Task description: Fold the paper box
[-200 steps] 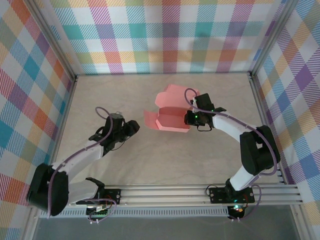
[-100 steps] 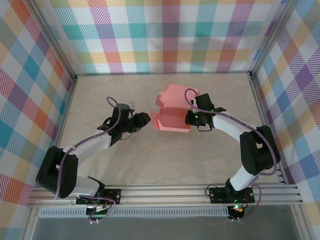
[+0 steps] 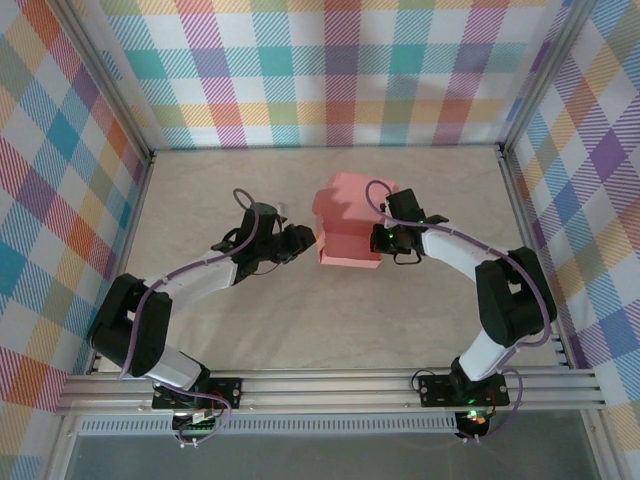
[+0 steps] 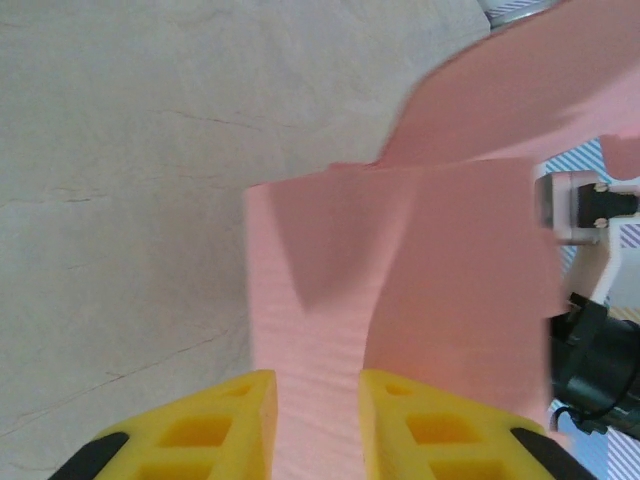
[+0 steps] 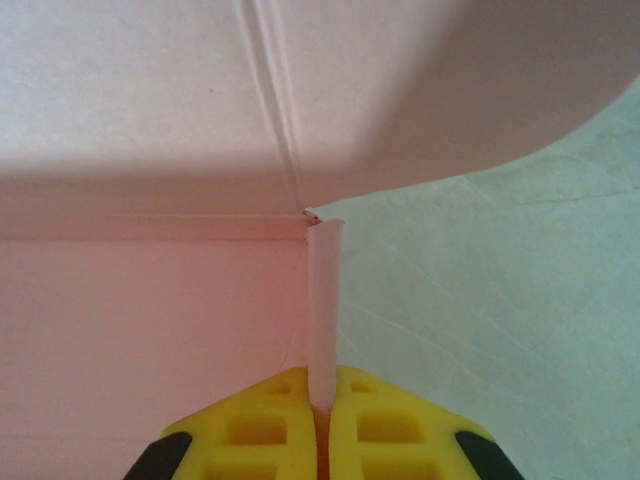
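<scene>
The paper box [image 3: 345,215] is salmon-pink card, half formed, standing in the middle of the table with its lid flap open, leaning back behind it. My left gripper [image 3: 308,238] is up against its left side. In the left wrist view the yellow fingers [image 4: 220,420] stand a little apart, the gripper [image 4: 318,385] open, with the face of a pink flap [image 4: 310,330] showing in the gap. My right gripper [image 3: 377,238] is at the box's right side. It [image 5: 322,385] is shut on the thin upright edge of the right wall [image 5: 324,300], beside the box floor [image 5: 150,300].
Plaid walls [image 3: 330,70] close in the back and both sides. An aluminium rail [image 3: 400,385] runs along the near edge. Bare beige table [image 3: 200,190] lies left of the box and in front of it. My right wrist [image 4: 600,350] shows beyond the box.
My left arm swung right to the box, its jaws narrowing. The box's left flap went from lying out flat to standing against the box. The right gripper stayed put.
</scene>
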